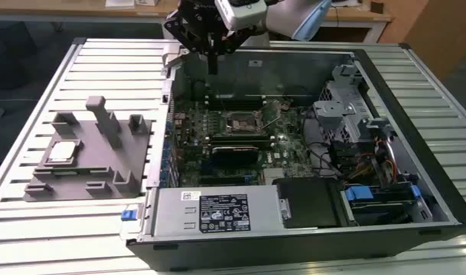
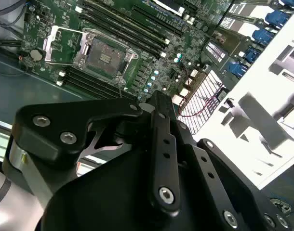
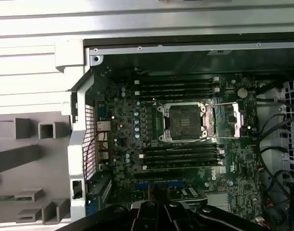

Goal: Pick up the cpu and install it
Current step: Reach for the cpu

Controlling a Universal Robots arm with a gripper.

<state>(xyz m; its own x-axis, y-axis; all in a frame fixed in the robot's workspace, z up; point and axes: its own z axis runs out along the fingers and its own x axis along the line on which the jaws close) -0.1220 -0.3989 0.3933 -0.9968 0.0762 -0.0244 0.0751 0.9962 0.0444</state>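
1. Over the far edge of the open computer case (image 1: 294, 240), toward the exterior view's left, the gripper (image 1: 212, 70) hung with its fingers pointing down; the fingers were drawn narrow, tip against tip, and held nothing.
2. The cpu (image 1: 62, 152) lay flat with its pale top up in a recess of the grey block (image 1: 95, 172); the block sat on the slatted table (image 1: 34, 240) just beside the case, on the exterior view's left; the cpu was well apart from the gripper.
3. Inside the case the green board (image 1: 286, 149) lay flat; its socket (image 1: 241, 121) sat near the middle of the board, between rows of dark memory slots (image 3: 178, 89).
4. In the second wrist view the socket's metal frame (image 2: 65, 44) stood swung open to one side; the dark square bed beside it lay exposed.
5. A grey power box (image 1: 179, 212) with a dark label filled the near corner of the case; a blue clip (image 1: 367, 193) showed among the drive bays on the exterior view's right.
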